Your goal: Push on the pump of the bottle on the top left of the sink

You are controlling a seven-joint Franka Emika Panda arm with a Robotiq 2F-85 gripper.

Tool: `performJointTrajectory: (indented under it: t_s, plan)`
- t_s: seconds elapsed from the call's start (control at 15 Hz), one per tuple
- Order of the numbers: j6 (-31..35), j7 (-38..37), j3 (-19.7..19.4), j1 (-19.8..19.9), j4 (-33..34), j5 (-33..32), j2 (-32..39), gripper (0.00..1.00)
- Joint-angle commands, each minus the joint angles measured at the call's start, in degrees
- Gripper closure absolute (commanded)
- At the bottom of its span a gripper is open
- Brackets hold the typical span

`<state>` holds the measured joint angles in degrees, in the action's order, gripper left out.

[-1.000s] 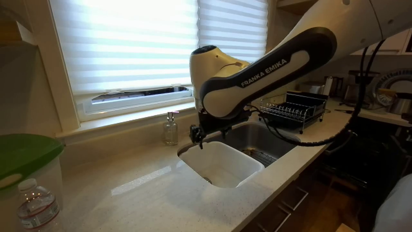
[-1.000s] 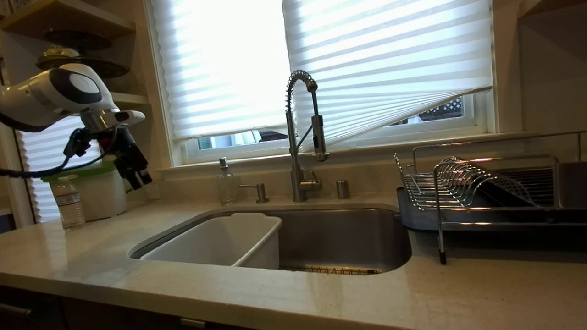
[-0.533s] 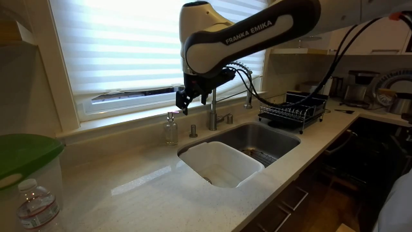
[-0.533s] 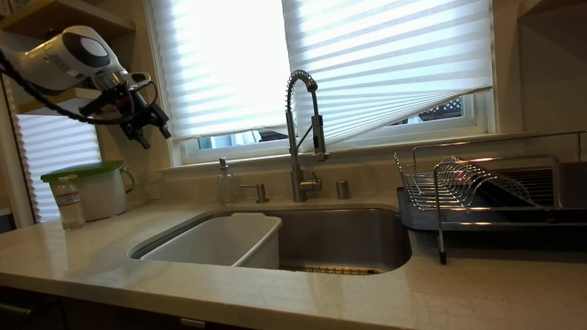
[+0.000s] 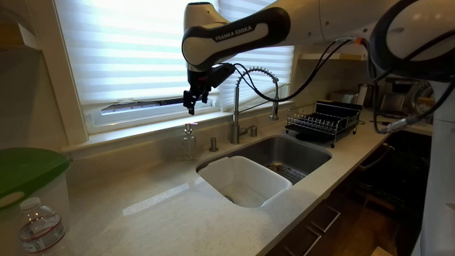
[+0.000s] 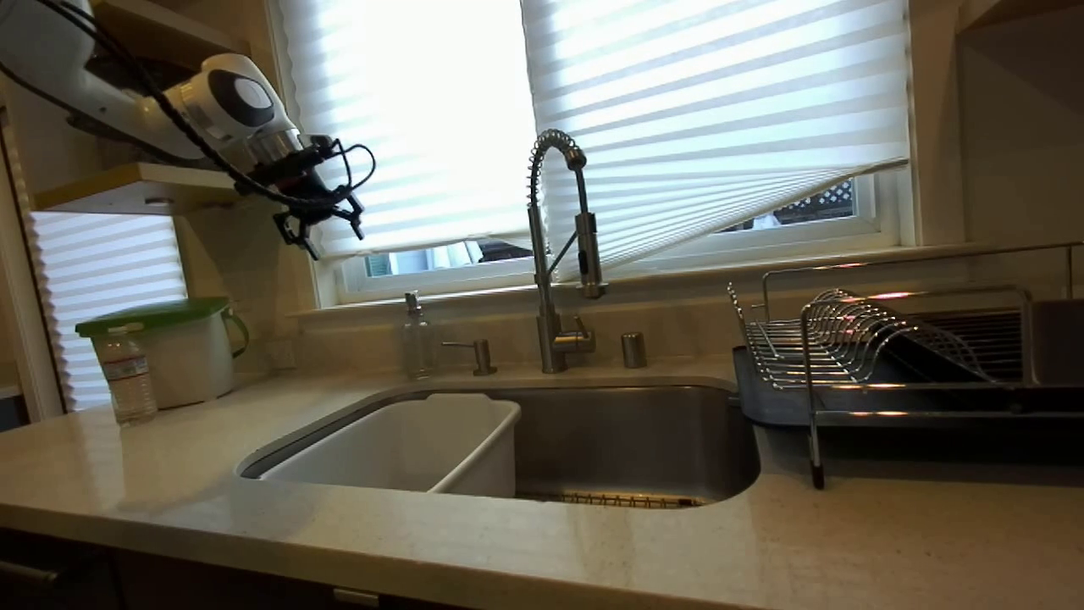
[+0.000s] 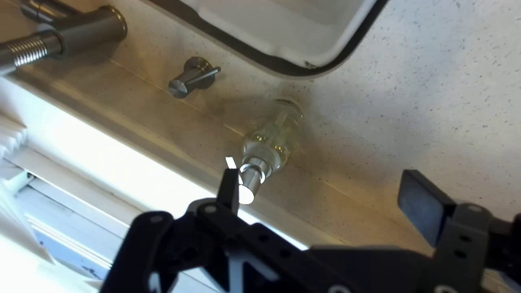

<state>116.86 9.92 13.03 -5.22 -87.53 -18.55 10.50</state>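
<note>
Gripper point(image 6: 337, 245): spread, holding nothing, positioned above and apart from the pump point(image 7: 251, 180). This clearance presumably permits a descent from above without tipping the bottle point(image 5: 189, 146). The bottle stands upright near the back edge of the countertop point(image 6: 847, 542), just behind a corner of the sink point(image 6: 627, 436), probably for convenience when washing. In the wrist view, one finger point(image 7: 229, 191) hides part of the nozzle point(image 7: 230, 162). In both exterior views, the clear body blends into the backsplash point(image 6: 356, 343); any liquid level is hard to read.

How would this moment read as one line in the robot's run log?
task: press pump | jaws: open, higher than pump, not touching it | bottle: upright on countertop near sink | pressing: not yet done
</note>
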Motion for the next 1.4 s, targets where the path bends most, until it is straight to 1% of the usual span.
performJointTrajectory:
  t_s: [0.0,0.2,0.33,0.4,0.53,0.67,1.27,1.33]
  plan:
    - [-3.24,8.05,-1.56,-2.29,12.81,1.87,10.12,0.00]
    - [-4.64,12.77,-2.65,-2.45,19.89,2.16,16.20,0.00]
    - [-5.64,13.15,-3.66,-2.26,23.63,2.79,19.23,0.00]
    - [-2.67,10.94,-2.15,-1.49,17.34,1.06,15.08,0.00]
    - [-3.21,11.76,-2.97,-1.45,20.38,1.32,17.65,0.00]
    - [-3.60,11.88,-3.06,-1.50,21.72,1.41,18.58,0.00]
    - [-4.09,11.89,-3.06,-1.71,22.38,1.47,18.60,0.00]
    - [-3.77,12.89,-2.72,-1.37,22.91,2.05,19.10,0.00]
